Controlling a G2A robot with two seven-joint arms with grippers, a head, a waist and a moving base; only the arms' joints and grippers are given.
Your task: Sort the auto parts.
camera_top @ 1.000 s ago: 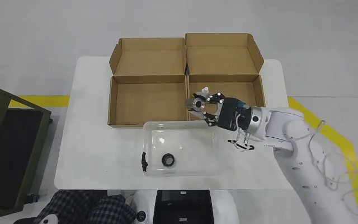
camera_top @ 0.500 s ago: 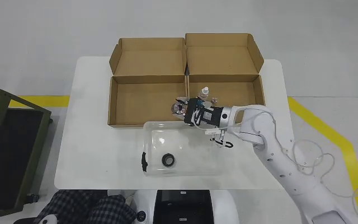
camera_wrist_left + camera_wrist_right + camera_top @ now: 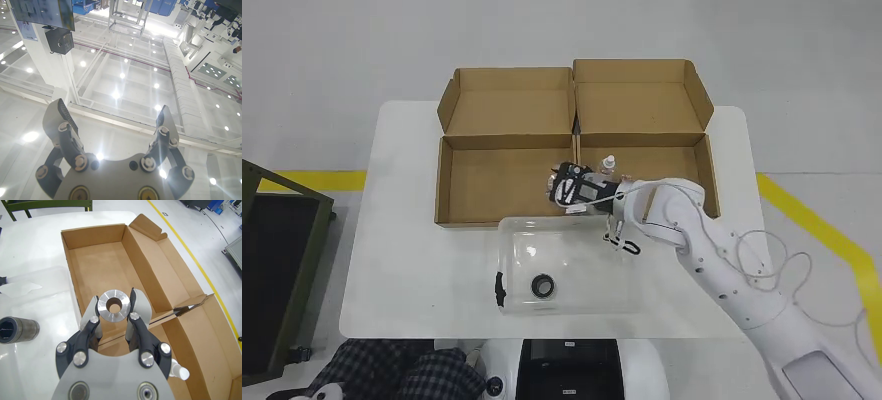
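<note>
We're seeing the left box (image 3: 492,185) floor lying bare, open from above; right gripper (image 3: 114,300) with its metal ring (image 3: 103,308) is occupying the near corner by the shared wall (image 3: 576,172); small white bottle (image 3: 610,162) is sitting just past that wall in the right box (image 3: 682,165); lids (image 3: 507,100) are leaning back on the far side; clear bin (image 3: 582,262) is sitting just beside the near walls, dark cylinder (image 3: 543,287) taking its near left part.

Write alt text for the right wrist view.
The right gripper is shut on a silver metal ring, holding it over an open cardboard box. Beside the box, a dark steel bearing sleeve sits in a clear plastic bin on the white table.
</note>
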